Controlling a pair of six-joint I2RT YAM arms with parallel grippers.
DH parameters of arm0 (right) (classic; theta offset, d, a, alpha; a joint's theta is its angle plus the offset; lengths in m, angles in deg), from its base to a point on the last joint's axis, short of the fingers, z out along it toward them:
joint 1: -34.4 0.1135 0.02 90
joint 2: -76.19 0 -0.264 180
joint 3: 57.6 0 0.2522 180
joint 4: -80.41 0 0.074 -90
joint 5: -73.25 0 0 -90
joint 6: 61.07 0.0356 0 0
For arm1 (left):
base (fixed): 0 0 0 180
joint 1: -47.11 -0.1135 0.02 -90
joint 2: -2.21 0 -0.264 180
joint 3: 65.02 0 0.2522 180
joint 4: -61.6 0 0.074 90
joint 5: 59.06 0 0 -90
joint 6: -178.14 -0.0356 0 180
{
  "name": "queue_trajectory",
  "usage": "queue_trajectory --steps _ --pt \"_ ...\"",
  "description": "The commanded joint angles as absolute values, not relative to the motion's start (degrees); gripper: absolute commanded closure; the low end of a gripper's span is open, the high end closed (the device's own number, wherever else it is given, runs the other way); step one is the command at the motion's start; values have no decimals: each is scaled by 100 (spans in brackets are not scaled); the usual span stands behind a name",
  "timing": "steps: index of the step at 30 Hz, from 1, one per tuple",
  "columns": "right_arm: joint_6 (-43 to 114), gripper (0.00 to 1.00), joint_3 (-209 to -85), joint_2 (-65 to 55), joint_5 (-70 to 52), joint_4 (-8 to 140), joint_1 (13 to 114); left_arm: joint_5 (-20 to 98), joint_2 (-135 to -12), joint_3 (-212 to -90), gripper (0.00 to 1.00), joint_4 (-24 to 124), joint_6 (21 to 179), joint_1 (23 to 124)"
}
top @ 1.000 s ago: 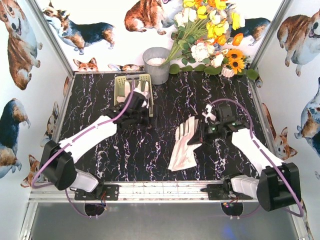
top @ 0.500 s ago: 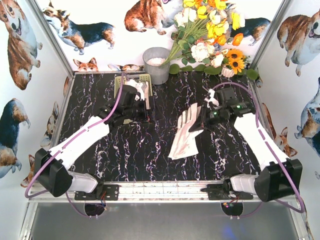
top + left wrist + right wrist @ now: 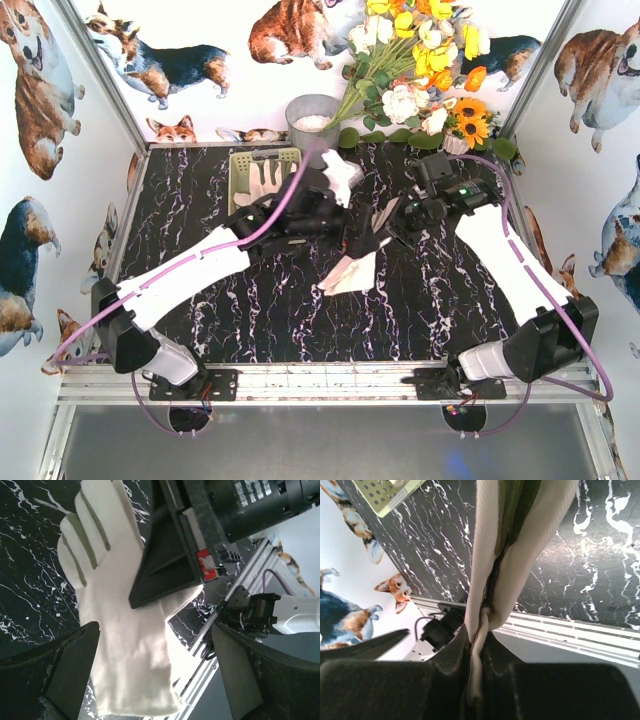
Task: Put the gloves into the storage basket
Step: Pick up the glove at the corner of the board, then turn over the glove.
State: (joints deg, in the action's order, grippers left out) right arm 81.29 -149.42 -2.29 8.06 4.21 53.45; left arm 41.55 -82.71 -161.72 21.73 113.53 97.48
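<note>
Storage basket (image 3: 238,170) sits upper left, one glove (image 3: 268,178) inside. Second glove (image 3: 352,274) dangles mid-frame, pinched by the right gripper (image 3: 479,640). The left gripper (image 3: 155,675) is spread wide either side of it. If right lets go early, it probably flops onto the table (image 3: 420,320).

Top camera: high, behind the arm bases at 6 o'clock, looking down over the whole table (image 3: 250,320). Both wrist cameras: close up on the glove (image 3: 352,275), which all three views share.

Basket (image 3: 238,165) sat far left, a glove (image 3: 268,178) in it. Bucket (image 3: 312,135) just behind, to its right. Second glove (image 3: 352,275) centre, between left gripper (image 3: 156,625) and right gripper (image 3: 480,640).
</note>
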Motion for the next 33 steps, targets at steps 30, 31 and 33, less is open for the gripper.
queue_trajectory --steps 30,31,33 --pt "9941 100 -16178 -1061 265 -94 5699 1731 -10241 -18165 66 169 9580 10845" --pt "9936 100 -16153 -1060 260 -85 5699 1706 -10270 -18182 72 157 9620 10840" --pt "9931 100 -16106 -1029 246 -26 5699 1631 -10294 -18203 86 126 9692 10838"
